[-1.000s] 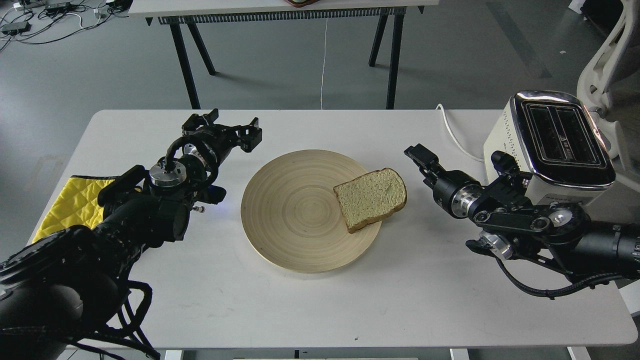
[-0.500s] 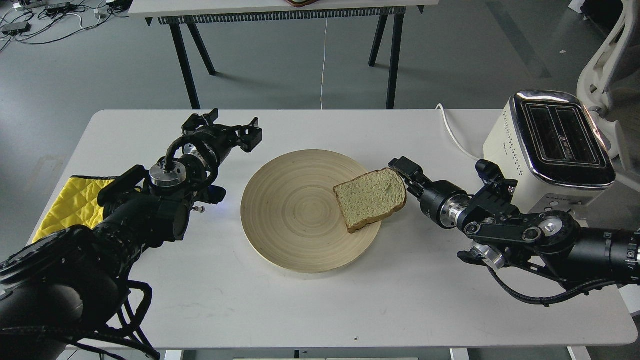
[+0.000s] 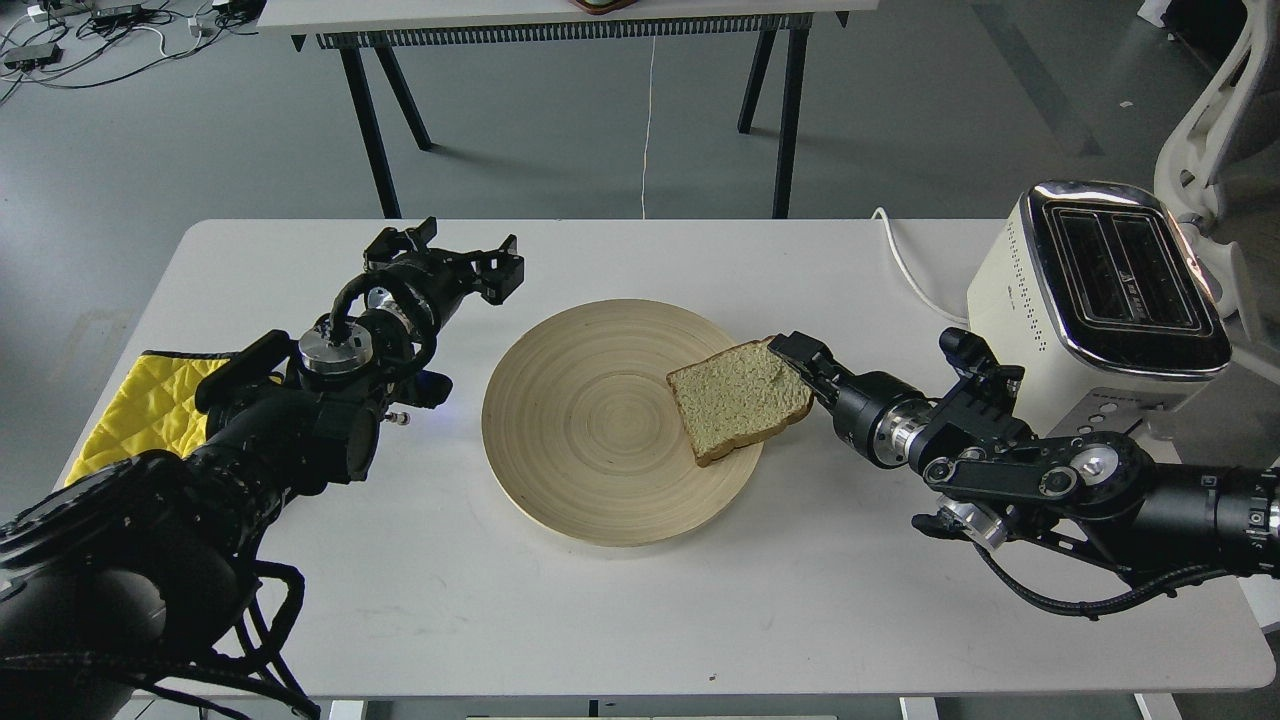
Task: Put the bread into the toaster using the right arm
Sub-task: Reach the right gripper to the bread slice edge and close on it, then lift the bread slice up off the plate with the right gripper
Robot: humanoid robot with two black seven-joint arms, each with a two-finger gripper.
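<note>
The bread (image 3: 738,398) lies flat on the right part of a round wooden plate (image 3: 580,420), its domed end overhanging the rim. My right gripper (image 3: 792,352) comes in from the right and sits at that domed end. One finger (image 3: 785,348) lies over the crust; the other is hidden, so I cannot tell its grip. The toaster (image 3: 1095,290) stands at the table's far right, behind the right arm, with both slots empty. My left gripper (image 3: 455,255) is open and empty, left of the plate.
A yellow cloth (image 3: 140,405) lies at the left table edge under my left arm. The toaster's white cord (image 3: 905,265) runs off the table's back edge. A second table (image 3: 560,20) stands behind, and a white chair (image 3: 1215,110) at the far right.
My right gripper has moved left and down from beside the toaster to the bread's domed end. The bread, plate and left arm have not moved.
</note>
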